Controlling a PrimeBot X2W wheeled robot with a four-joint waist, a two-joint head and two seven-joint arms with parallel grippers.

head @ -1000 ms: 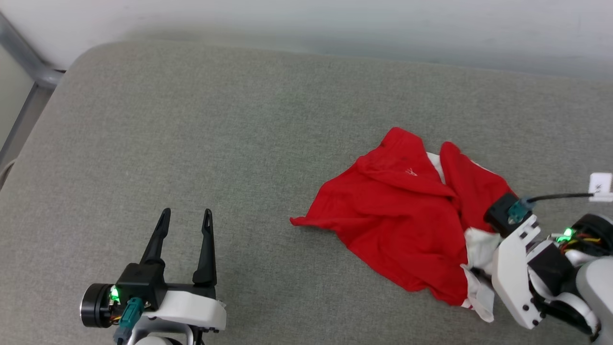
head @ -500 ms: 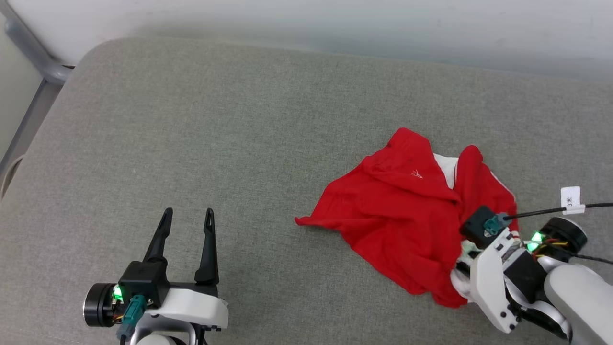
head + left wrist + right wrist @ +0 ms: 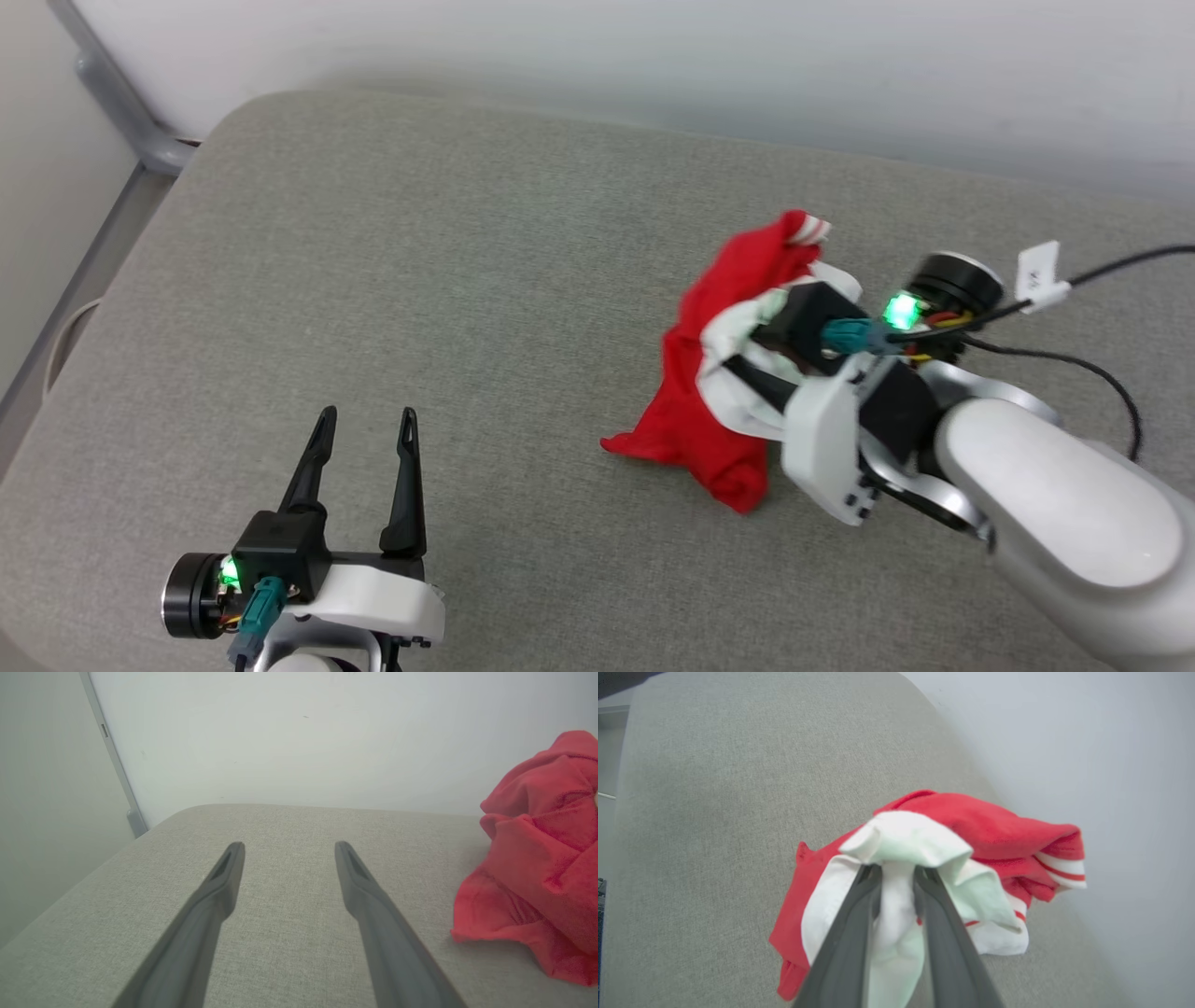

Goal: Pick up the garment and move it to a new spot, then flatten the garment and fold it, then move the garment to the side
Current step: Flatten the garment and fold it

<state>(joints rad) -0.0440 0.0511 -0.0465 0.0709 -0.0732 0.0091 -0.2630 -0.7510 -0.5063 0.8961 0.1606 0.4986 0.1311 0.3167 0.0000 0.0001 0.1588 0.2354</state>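
The red garment (image 3: pixel 709 392) with white sleeves hangs bunched from my right gripper (image 3: pixel 747 350), lifted at centre right of the head view, its lower end still touching the grey cushion. In the right wrist view my right gripper (image 3: pixel 897 873) is shut on a fold of white sleeve, with the garment (image 3: pixel 971 821) and its striped trim draped past the fingers. My left gripper (image 3: pixel 362 425) stands open and empty at the lower left, well apart from the cloth. The left wrist view shows my left gripper (image 3: pixel 288 848) open, the garment (image 3: pixel 532 858) at the right edge. The lettering is hidden.
The grey cushioned surface (image 3: pixel 420 280) runs wide to the left and front. A pale wall (image 3: pixel 653 47) rises behind it. A grey metal bar (image 3: pixel 121 103) stands at the far left corner. A black cable with a white tag (image 3: pixel 1041 271) trails from my right wrist.
My right gripper has raised the garment off the cushion and carried it up and left; the spread cloth is now bunched and hanging. The head camera has shifted. The left arm is still.
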